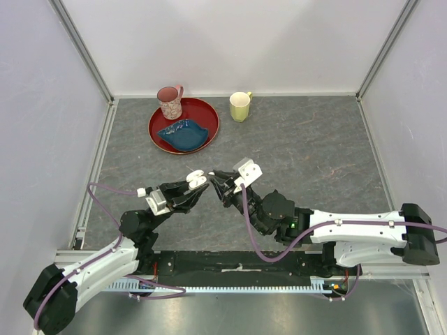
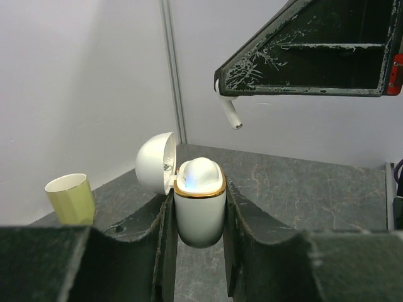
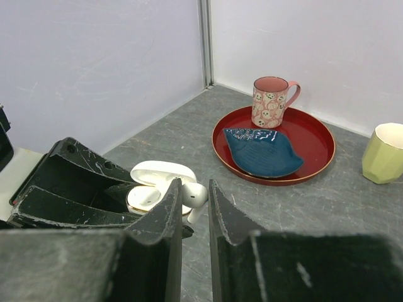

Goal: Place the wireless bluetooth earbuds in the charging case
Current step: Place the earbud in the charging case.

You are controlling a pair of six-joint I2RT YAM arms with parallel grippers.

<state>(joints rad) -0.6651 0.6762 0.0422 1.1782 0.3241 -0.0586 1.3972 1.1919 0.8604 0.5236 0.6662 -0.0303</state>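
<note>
Colour rundown: the case (image 2: 199, 217) is glossy white with a thin gold rim round the opening, and the earbud (image 2: 229, 113) is plain white too. The mug (image 3: 271, 100) is pink with a little spotted pattern, the tray's (image 3: 318, 141) deep red, and the dish (image 3: 264, 152) is dark blue. The other cup (image 3: 385, 153) is pale yellow-green. The table (image 1: 307, 146) is dark grey, kinda marbled. The cables (image 1: 112, 190) are purple.

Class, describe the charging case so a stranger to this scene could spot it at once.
Over the grey table, look to the near side of the red tray. The left gripper clamps the charging case: small, glossy white, lid hinged open, and unlike the earbud nearby, ringed in gold.
</note>
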